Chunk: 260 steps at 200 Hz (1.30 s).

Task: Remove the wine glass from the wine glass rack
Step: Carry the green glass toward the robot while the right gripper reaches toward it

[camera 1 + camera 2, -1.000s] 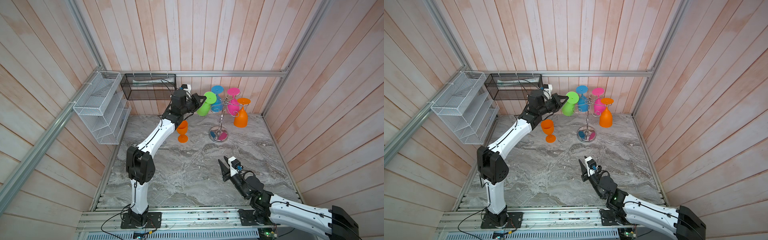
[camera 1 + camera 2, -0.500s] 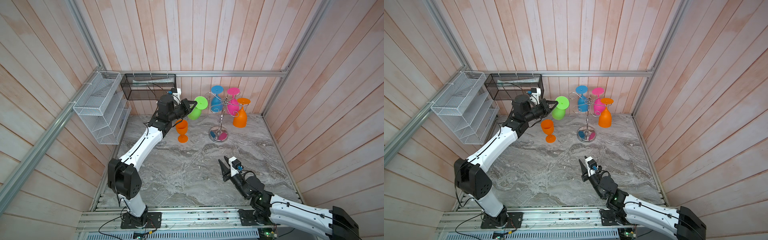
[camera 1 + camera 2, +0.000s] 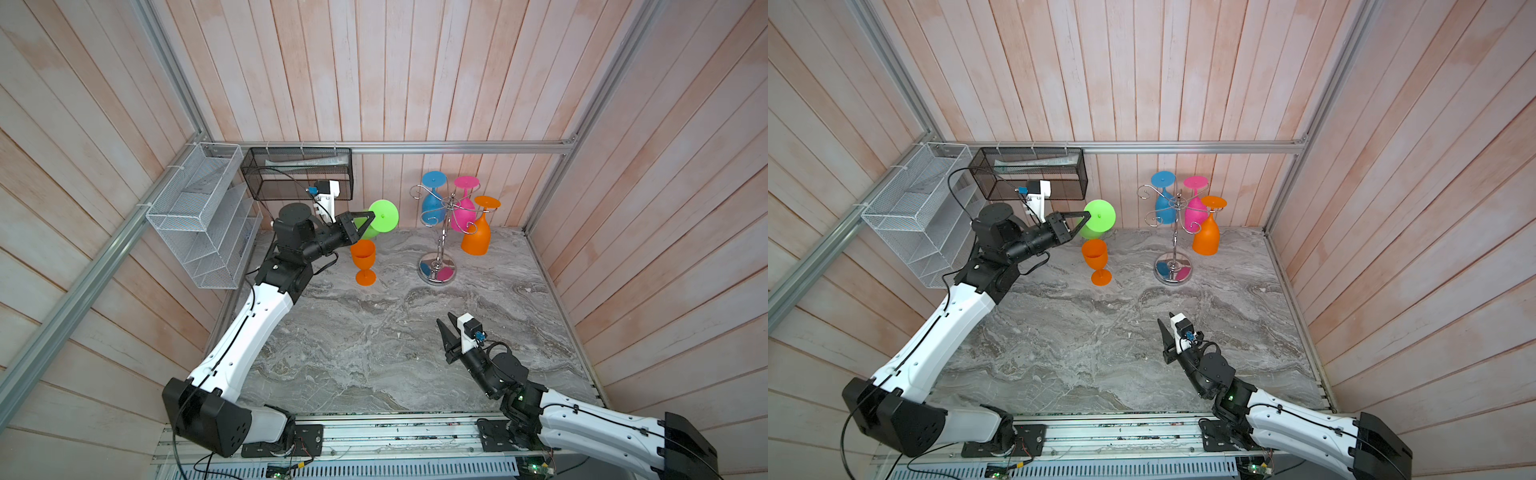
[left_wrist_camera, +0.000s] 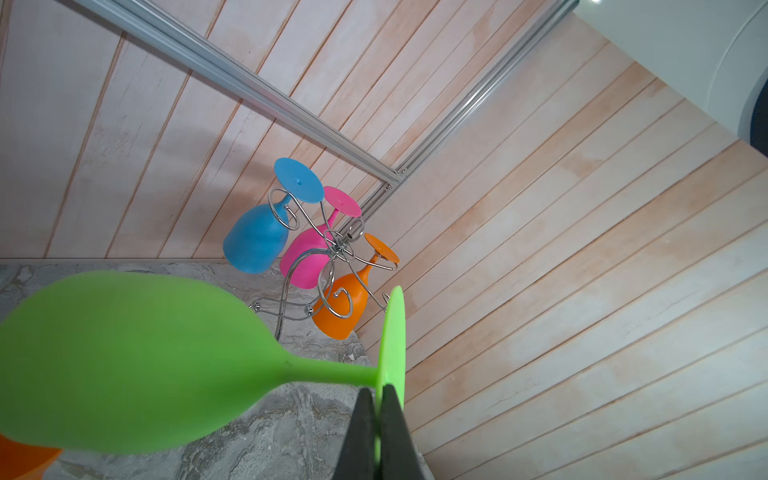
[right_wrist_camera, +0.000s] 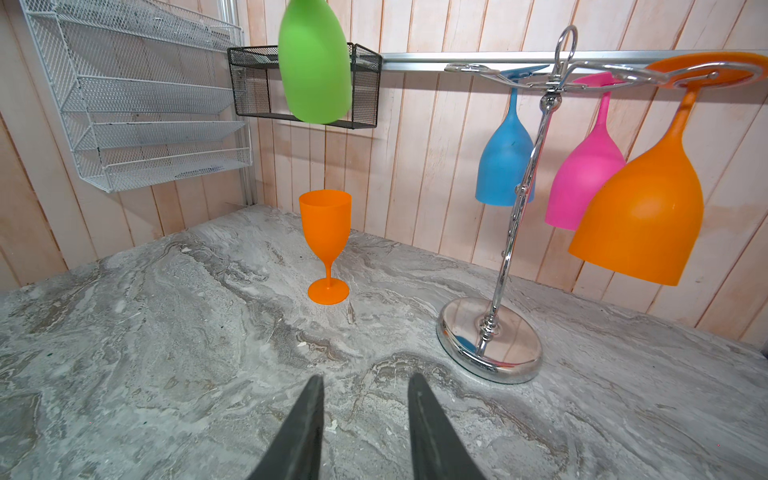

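Observation:
My left gripper (image 3: 374, 215) (image 3: 1089, 214) (image 4: 377, 388) is shut on the foot disc of a green wine glass (image 3: 384, 215) (image 3: 1099, 216) (image 4: 124, 357). The glass hangs bowl down in the air, left of the wine glass rack and apart from it, above an upright orange goblet (image 3: 364, 259) (image 5: 326, 232). The chrome wine glass rack (image 3: 442, 232) (image 3: 1174, 237) (image 5: 523, 187) stands at the back. A blue glass (image 3: 430, 205), a pink glass (image 3: 463, 212) and an orange glass (image 3: 476, 239) hang from it upside down. My right gripper (image 3: 448, 329) (image 5: 365, 380) stands open and empty near the table's front.
A white mesh basket (image 3: 199, 216) hangs on the left wall and a black mesh basket (image 3: 297, 172) on the back wall, just behind my left wrist. Wooden walls close in the marble table (image 3: 374, 340) on three sides.
My left arm has drawn back to the left with the green glass, from beside the rack to above the orange goblet. The right arm has not moved.

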Each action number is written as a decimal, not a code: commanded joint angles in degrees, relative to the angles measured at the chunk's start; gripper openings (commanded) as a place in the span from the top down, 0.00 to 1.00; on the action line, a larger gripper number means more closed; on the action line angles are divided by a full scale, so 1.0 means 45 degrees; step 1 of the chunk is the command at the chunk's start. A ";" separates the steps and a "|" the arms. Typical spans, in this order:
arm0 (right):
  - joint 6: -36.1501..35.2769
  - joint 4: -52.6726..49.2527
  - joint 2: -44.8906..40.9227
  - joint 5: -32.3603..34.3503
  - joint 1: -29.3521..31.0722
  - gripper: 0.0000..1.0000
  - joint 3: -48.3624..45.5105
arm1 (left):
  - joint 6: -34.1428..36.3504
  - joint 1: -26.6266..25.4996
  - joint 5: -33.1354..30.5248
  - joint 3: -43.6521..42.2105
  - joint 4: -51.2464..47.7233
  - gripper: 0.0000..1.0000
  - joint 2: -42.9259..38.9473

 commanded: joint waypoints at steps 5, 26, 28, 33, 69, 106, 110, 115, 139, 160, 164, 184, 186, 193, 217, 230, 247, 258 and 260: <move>0.0887 -0.0162 -0.0187 0.0188 0.0068 0.65 0.0203 | 0.2084 0.0028 0.0294 -0.0489 -0.1312 1.00 -0.1024; 0.1606 -0.1291 -0.0090 0.0092 0.0082 0.65 0.1152 | 0.2862 0.0028 0.0182 -0.1160 -0.1598 1.00 -0.1822; 0.1688 -0.1447 -0.0065 0.0090 0.0082 0.65 0.1269 | 0.2924 0.0033 0.0154 -0.1245 -0.1612 1.00 -0.1893; 0.1855 -0.1731 -0.0003 0.0054 0.0079 0.65 0.1484 | 0.3106 0.0028 0.0086 -0.1375 -0.1690 1.00 -0.2055; 0.3690 -0.4085 0.0850 0.0008 0.0081 0.65 0.3318 | 0.4212 -0.0168 -0.0134 -0.2088 -0.1850 1.00 -0.2752; 0.5914 -0.6223 0.1491 0.0045 0.0072 0.64 0.4890 | 0.6670 -0.2631 -0.3554 -0.2635 -0.2060 1.00 -0.3341; 0.6185 -0.6510 0.1530 0.0171 0.0075 0.62 0.5055 | 0.6946 -0.3004 -0.4075 -0.2747 -0.2006 1.00 -0.3400; 0.6641 -0.6934 0.1554 0.0436 0.0068 0.60 0.5296 | 0.7260 -0.3468 -0.4777 -0.2869 -0.1937 1.00 -0.3458; 0.8582 -0.9167 0.1665 0.1891 0.0064 0.58 0.6438 | 0.8810 -0.5572 -0.7979 -0.3515 -0.1650 1.00 -0.3459; 0.9675 -1.0303 0.1401 0.2420 0.0055 0.57 0.6974 | 0.9730 -0.7154 -1.0510 -0.4096 -0.1266 1.00 -0.3157; 0.9833 -1.0430 0.1296 0.2463 0.0061 0.57 0.7036 | 0.9869 -0.7413 -1.0931 -0.4219 -0.1159 1.00 -0.3096; 1.0688 -1.0944 0.0588 0.2502 0.0024 0.57 0.7109 | 1.0433 -0.8504 -1.2563 -0.4847 -0.0404 1.00 -0.2860; 1.0755 -1.0990 0.0510 0.2494 0.0024 0.57 0.7118 | 1.0481 -0.8584 -1.2701 -0.4920 -0.0313 1.00 -0.2850; 1.1005 -1.1185 0.0237 0.2474 0.0021 0.57 0.7138 | 1.0692 -0.8878 -1.3162 -0.5142 0.0020 1.00 -0.2776; 1.1670 -1.2086 -0.0427 0.2447 -0.0001 0.57 0.7433 | 1.1811 -0.9914 -1.4783 -0.5778 0.1319 1.00 -0.2349; 1.1962 -1.2698 -0.0577 0.2366 -0.0016 0.57 0.7771 | 1.2636 -1.0448 -1.5509 -0.6189 0.2303 1.00 -0.2090; 1.2126 -1.3067 -0.0654 0.1855 -0.0027 0.57 0.8159 | 1.4105 -1.1081 -1.6240 -0.6951 0.4111 1.00 -0.1831; 1.2160 -1.3149 -0.0614 0.1388 -0.0040 0.56 0.8375 | 1.4967 -1.1339 -1.6347 -0.7475 0.5196 1.00 -0.1749; 1.2173 -1.3167 -0.0596 0.1303 -0.0037 0.56 0.8416 | 1.5120 -1.1373 -1.6347 -0.7555 0.5394 1.00 -0.1723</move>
